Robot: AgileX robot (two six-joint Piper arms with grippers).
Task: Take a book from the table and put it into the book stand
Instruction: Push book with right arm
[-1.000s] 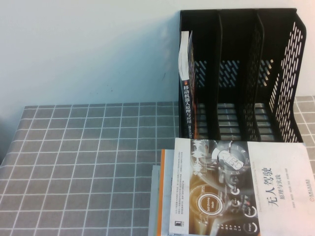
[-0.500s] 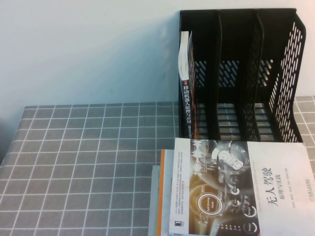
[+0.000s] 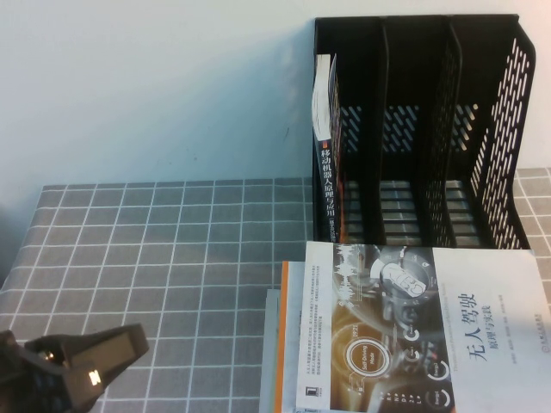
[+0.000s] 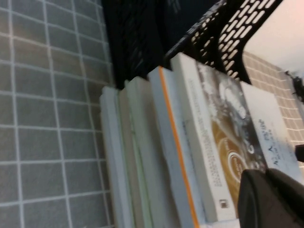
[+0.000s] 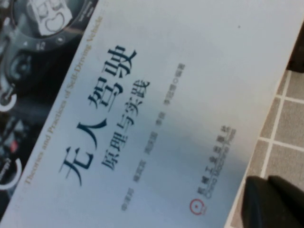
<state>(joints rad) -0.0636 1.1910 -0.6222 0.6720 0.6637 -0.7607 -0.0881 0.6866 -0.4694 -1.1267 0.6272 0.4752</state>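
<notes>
left pincer (image 3: pixel 103 357): matte black, blocky, small pale marks | right pincer (image 5: pixel 273 202): black, rounded edge

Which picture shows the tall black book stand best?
The high view: the whole book stand shows, three upright slots, one dark-spined book in the left slot. The left wrist view catches only a slotted corner; the right wrist view shows only a bit of black corner. The left gripper sits low left.

Book (image 3: pixel 430 331) cover half white, half dark with orange rings; book stand (image 3: pixel 482 129) black, slotted; table (image 3: pixel 155 258) grey, white-gridded.
</notes>
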